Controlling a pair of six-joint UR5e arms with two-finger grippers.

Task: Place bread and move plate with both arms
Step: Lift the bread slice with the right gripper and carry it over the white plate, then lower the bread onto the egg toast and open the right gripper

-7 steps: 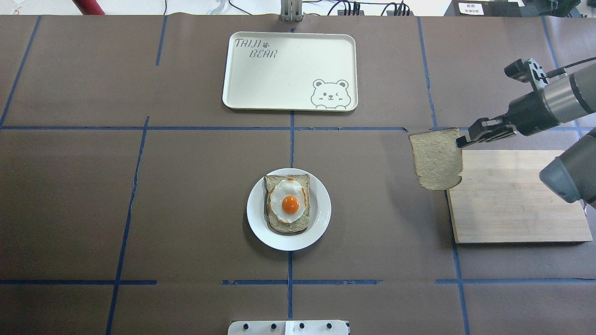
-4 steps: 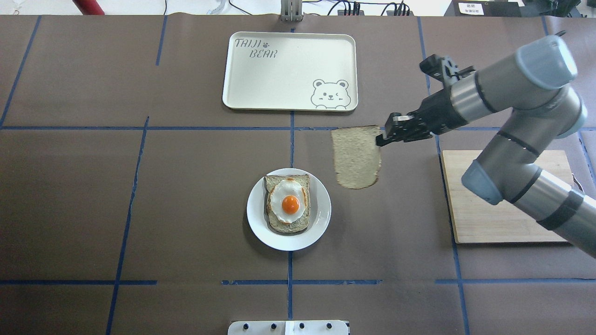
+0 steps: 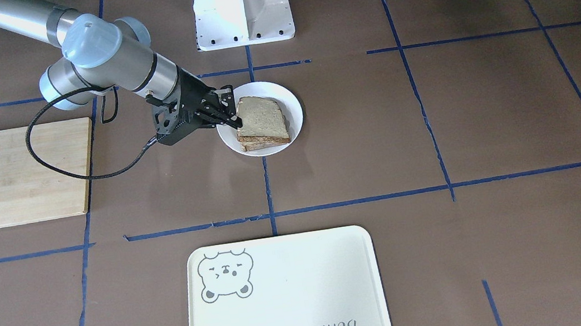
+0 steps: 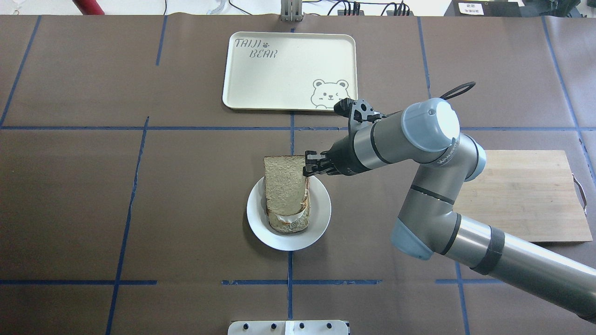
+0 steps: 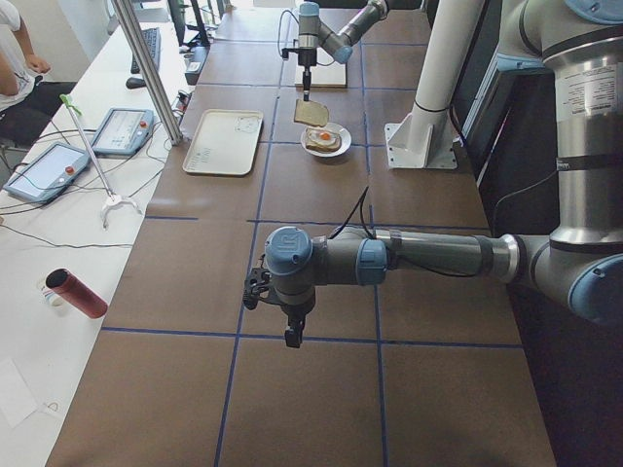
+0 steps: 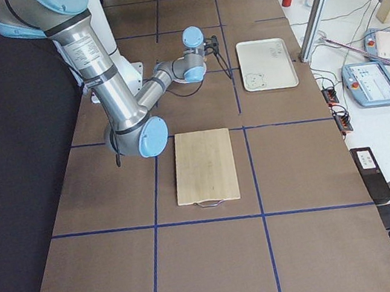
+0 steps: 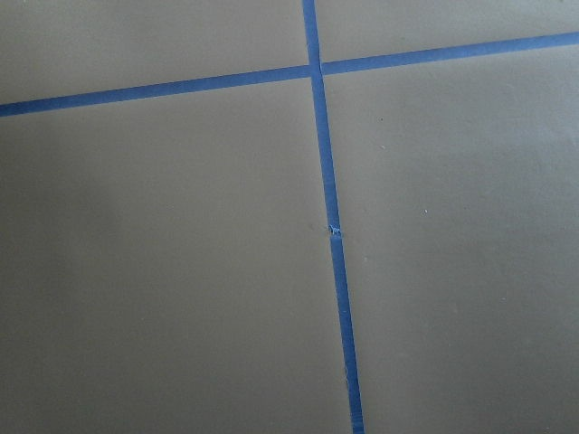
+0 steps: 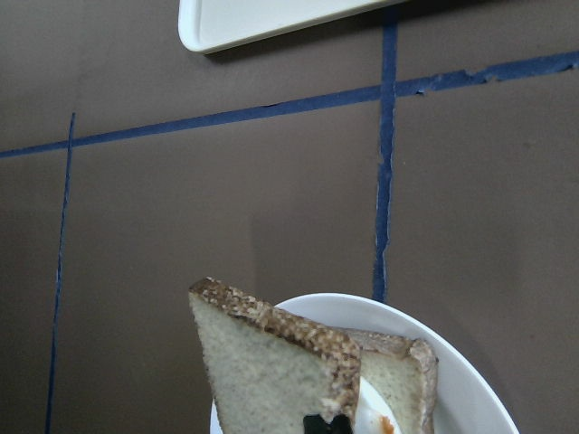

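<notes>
My right gripper (image 4: 308,168) is shut on the far right edge of the plain bread slice (image 4: 284,184). It holds the slice tilted just over the white plate (image 4: 322,215), with the low end hanging above the slice with the fried egg (image 4: 289,217). The front view shows the gripper (image 3: 231,120), the bread (image 3: 261,119) and the plate (image 3: 292,101). In the right wrist view the bread (image 8: 262,371) hangs over the plate (image 8: 452,371). My left gripper (image 5: 290,337) shows only in the exterior left view, above bare table far from the plate. I cannot tell whether it is open or shut.
A cream tray with a bear drawing (image 4: 288,70) lies beyond the plate. A wooden cutting board (image 4: 521,195) lies to the right, under my right arm. The white pedestal (image 3: 242,6) stands at the robot's edge of the table.
My right gripper has carried the bread left from the cutting board's edge to over the plate and lowered it a little, still above the egg slice.
</notes>
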